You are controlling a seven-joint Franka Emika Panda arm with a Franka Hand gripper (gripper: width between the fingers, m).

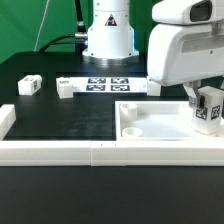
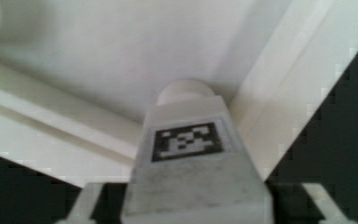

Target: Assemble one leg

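Gripping leg [image 1: 208,110] (tagged) at panel [image 1: 160,119]

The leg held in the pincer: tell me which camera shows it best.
The wrist view. The leg fills the frame there, its marker tag plain, its tip over the white panel. The exterior view shows it only small at its right edge, gripped by the pincer above the panel.

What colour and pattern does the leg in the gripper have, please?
White leg with a black-and-white square marker tag; clearest in the wrist view.
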